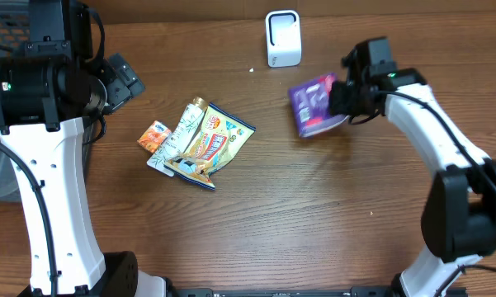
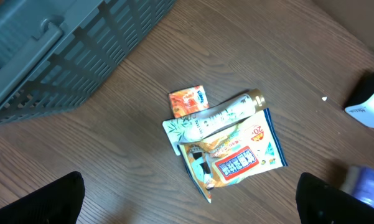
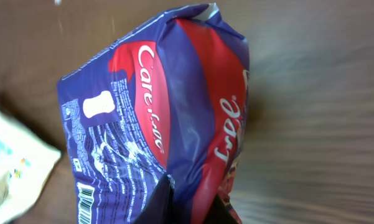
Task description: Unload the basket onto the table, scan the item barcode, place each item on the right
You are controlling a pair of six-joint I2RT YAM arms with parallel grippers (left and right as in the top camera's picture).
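A glossy purple-and-red packet of panty liners fills the right wrist view. Its barcode (image 3: pixel 87 200) sits low on the left, and the right pincer (image 3: pixel 196 208) pinches the packet's lower edge.

From overhead, the packet is at the back right of the brown wooden counter (image 1: pixel 314 206), near the white boxy scanner (image 1: pixel 282 38) but apart from it. The left pincer (image 1: pixel 124 82) hangs far left.

In the left wrist view its dark fingers (image 2: pixel 56 202) are spread wide over a pile of a cream tube (image 2: pixel 215 113), a yellow pouch (image 2: pixel 243 155) and an orange sachet (image 2: pixel 188 99), beside a blue-grey slatted crate (image 2: pixel 62 56).
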